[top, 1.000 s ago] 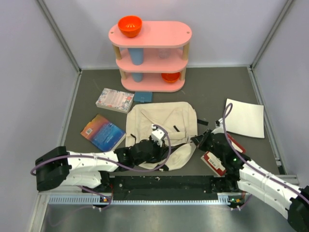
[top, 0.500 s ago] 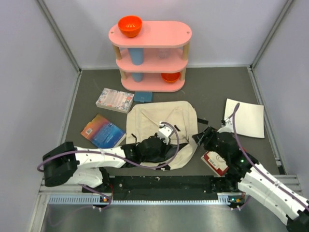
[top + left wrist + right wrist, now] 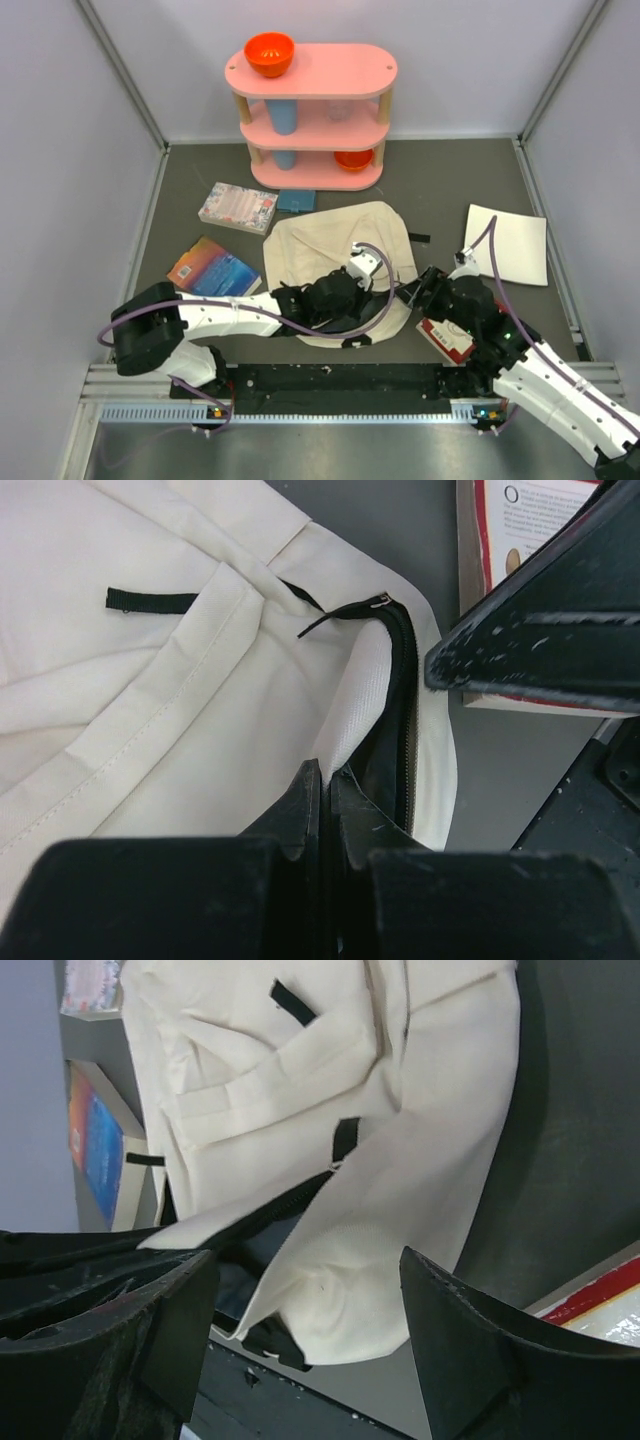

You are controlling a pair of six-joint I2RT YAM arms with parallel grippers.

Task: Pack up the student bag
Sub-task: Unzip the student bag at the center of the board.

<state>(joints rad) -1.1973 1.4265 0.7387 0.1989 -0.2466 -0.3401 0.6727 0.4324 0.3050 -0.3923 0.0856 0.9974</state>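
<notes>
Grey tabletop, walled on three sides. At 9 o'clock of the bag lies a book. Mid-table sits the bag, partly hidden under the left arm. There the left gripper pinches its zipper edge; the dark inside is unreadable. At the bag's 4 o'clock the right gripper gapes, holding nothing. Its arm half-covers a box. At 3 o'clock lies a sheet.

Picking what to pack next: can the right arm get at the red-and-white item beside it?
Likely yes: the right tool stands open and empty at the student bag's edge, and the red-and-white item lies just below that arm's wrist with nothing resting on it.
</notes>
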